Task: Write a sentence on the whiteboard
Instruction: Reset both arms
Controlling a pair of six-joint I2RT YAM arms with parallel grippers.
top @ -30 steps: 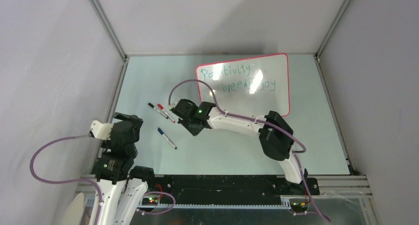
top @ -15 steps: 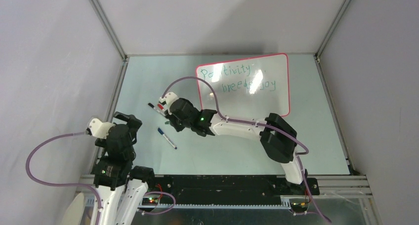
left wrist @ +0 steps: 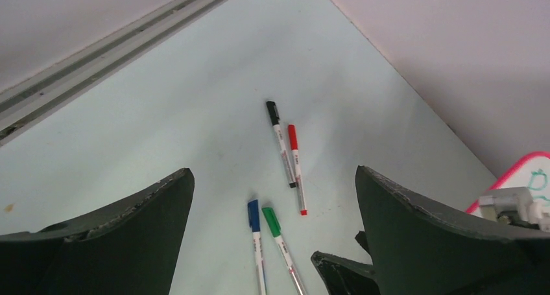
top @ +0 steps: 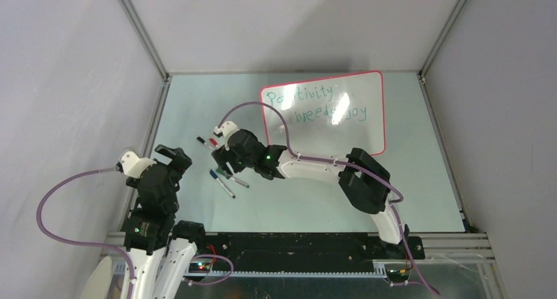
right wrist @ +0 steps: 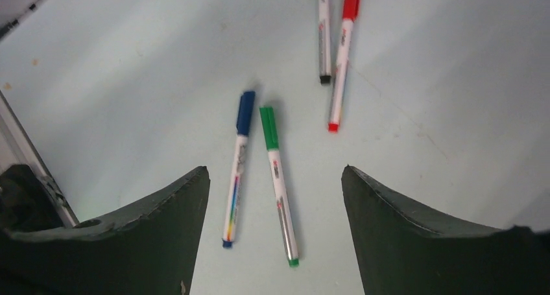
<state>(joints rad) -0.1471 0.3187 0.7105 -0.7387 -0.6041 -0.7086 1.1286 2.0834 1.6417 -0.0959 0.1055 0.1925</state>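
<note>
We judge the writing finished: the sentence (top: 322, 103) stands in two green lines on the whiteboard (top: 358, 138), at 1 o'clock on the surface (top: 295, 204). The green marker (right wrist: 277, 178) lies flat at 8 o'clock from the board, just beside the blue marker (right wrist: 237, 159). The right claw (top: 224, 159) hovers over it, spread wide and holding nothing. The left claw (left wrist: 273, 178) is also spread and empty. Little seems left to do, perhaps only to withdraw.

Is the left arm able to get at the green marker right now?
Probably not cleanly: the right gripper hangs open directly above the green marker, crowding the space. The left gripper is open, off to the side.
</note>
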